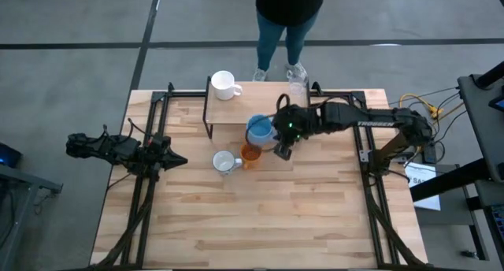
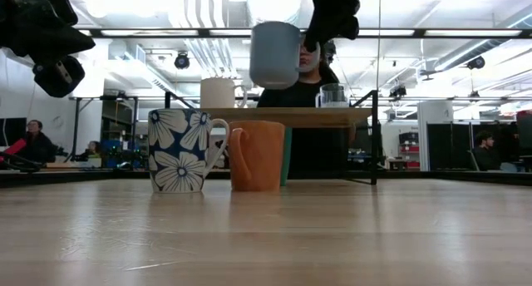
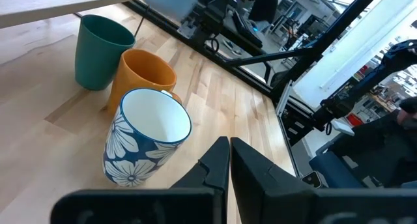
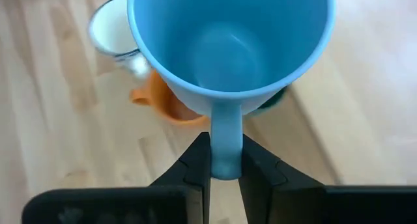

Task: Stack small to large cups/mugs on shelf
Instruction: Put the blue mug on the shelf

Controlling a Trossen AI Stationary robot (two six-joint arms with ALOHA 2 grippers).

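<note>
- High view: the right gripper (image 1: 282,142) holds the light blue mug (image 1: 261,130) by its handle, over the front edge of the shelf (image 1: 244,112). A white mug (image 1: 224,85) stands on the shelf's far left corner and a clear glass (image 1: 297,88) on its far right. On the table (image 1: 260,216) in front sit the flower-patterned mug (image 1: 224,161) and the orange mug (image 1: 250,154). The left gripper (image 1: 175,160) waits at the table's left edge. A person (image 1: 287,19) stands behind the table.
- Low view: the blue mug hangs in the air above shelf level; the patterned and orange mugs stand side by side below.
- Left wrist view: the left fingers are pressed together, holding nothing; a dark green cup (image 3: 99,51) stands just behind the orange mug.
- Right wrist view: the 2 fingers are clamped on the blue mug's handle.
</note>
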